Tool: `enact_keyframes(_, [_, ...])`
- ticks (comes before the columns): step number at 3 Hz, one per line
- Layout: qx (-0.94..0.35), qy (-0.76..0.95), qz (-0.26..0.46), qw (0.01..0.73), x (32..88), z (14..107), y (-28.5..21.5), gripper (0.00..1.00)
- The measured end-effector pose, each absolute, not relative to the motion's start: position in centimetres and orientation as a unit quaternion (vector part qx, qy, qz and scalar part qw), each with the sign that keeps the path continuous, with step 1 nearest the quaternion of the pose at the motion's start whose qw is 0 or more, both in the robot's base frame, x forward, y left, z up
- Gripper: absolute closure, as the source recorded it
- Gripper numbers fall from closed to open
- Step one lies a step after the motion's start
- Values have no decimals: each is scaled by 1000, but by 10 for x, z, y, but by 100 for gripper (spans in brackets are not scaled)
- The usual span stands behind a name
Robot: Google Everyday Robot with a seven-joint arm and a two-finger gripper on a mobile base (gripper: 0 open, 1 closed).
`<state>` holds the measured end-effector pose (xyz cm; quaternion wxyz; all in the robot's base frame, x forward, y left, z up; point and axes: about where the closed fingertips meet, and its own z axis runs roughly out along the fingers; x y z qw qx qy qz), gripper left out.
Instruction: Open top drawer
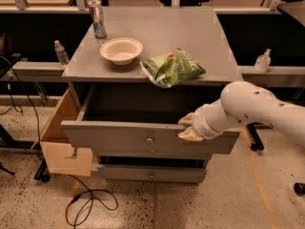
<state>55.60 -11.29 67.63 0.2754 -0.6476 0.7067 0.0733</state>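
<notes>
Chip bag (171,67) and bowl (121,50) sit at twelve o'clock. The top drawer (119,136) juts toward six, its long axis running three-to-nine. The gripper (188,128) is at its front rim, fingers (186,120) closed.

Hand (189,128): at the top edge of the top drawer (109,136) front, right of the knob; its fingers are closed on the panel, and its white arm (252,109) is cut off by the right edge. Top drawer: interior in deep shadow, rear part hidden under the desk (190,37) top, right end of the front panel covered by the arm; lower drawer (143,174): only a strip of its front shows beneath. Green bag (172,68) and can (97,18): print too blurred to read; wooden box (59,142): right side hidden behind the top drawer.
</notes>
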Motion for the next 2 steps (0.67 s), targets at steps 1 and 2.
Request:
enact_keyframes(1, [-648,707,73,275,556,676,-113,100])
enact_keyframes(2, [-648,707,73,275,556,676,-113,75])
